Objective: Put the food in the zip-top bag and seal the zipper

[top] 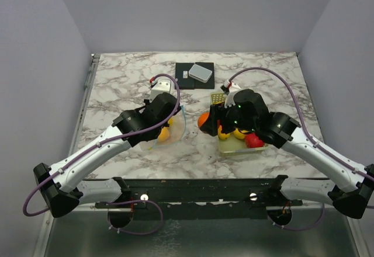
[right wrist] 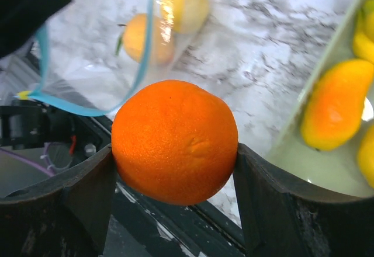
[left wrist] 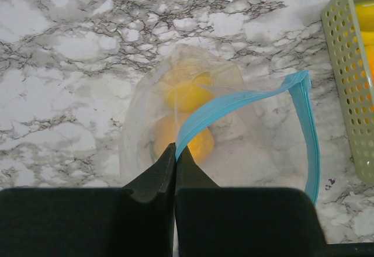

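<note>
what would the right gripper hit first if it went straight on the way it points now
Probably the zip-top bag: the right gripper, clamped on an orange, points toward the bag's open mouth, its blue zipper just ahead. Depth is unclear; it might pass beside it to the marble table.

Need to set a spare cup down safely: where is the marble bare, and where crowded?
Bare: the far-left marble beside the black mat; the strip between the zip-top bag and the near edge. Crowded: the middle, where bag, held orange and basket sit close; a purple cable loops over the far right.
</note>
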Motion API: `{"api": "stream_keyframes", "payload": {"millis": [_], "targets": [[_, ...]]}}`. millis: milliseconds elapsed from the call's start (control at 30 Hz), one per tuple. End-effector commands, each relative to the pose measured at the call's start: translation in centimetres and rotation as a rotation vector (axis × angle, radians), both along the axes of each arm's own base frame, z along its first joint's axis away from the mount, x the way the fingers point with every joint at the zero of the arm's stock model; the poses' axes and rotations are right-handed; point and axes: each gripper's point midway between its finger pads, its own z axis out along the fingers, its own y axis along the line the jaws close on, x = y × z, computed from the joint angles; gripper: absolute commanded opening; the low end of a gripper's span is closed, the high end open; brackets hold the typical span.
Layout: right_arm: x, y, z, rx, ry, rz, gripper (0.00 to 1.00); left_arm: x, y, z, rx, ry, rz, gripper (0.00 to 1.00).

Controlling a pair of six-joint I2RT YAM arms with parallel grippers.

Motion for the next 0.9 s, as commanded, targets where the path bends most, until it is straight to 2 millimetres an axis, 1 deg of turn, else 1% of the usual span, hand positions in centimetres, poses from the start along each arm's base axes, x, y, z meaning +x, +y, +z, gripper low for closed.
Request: {"api": "stream_keyframes", "payload": {"millis": [0,267,367,433,633,667,833,867], "targets": [[-0.3,3.4,3.6,0.097,-0.080,0.117,0.31,0.2,-0.6,1.0,-0.027,-0.016,-0.013,0.00],[-0.6,7.1,4.2,0.096,-0.101,0.176,0.31,0.2,-0.6,1.2,-0.029,-0.019,-0.015,0.00],[-0.7,8.4,4.1,0.081,-0.108,0.194,0.33,0.2,-0.6,1.2,-0.031,-0.018,-0.019,0.00],[-0.6,9.2,3.7,0.059,-0.108,0.200,0.34,0.1,-0.6,1.1,-0.030,-0.016,-0.019,0.00],[0.0,10.7,2.8,0.036,-0.103,0.200,0.35,0.0,-0.5,1.3,-0.041,-0.020,-0.019,0.00],[0.1,10.9,2.4,0.030,-0.098,0.202,0.35,0.0,-0.5,1.4,-0.042,-0.020,-0.019,0.00],[0.5,11.9,1.5,0.020,-0.086,0.203,0.41,-0.1,-0.5,1.4,-0.048,-0.020,-0.018,0.00],[0.8,11.9,1.3,0.015,-0.092,0.186,0.43,-0.1,-0.5,1.4,-0.049,-0.019,-0.018,0.00]]}}
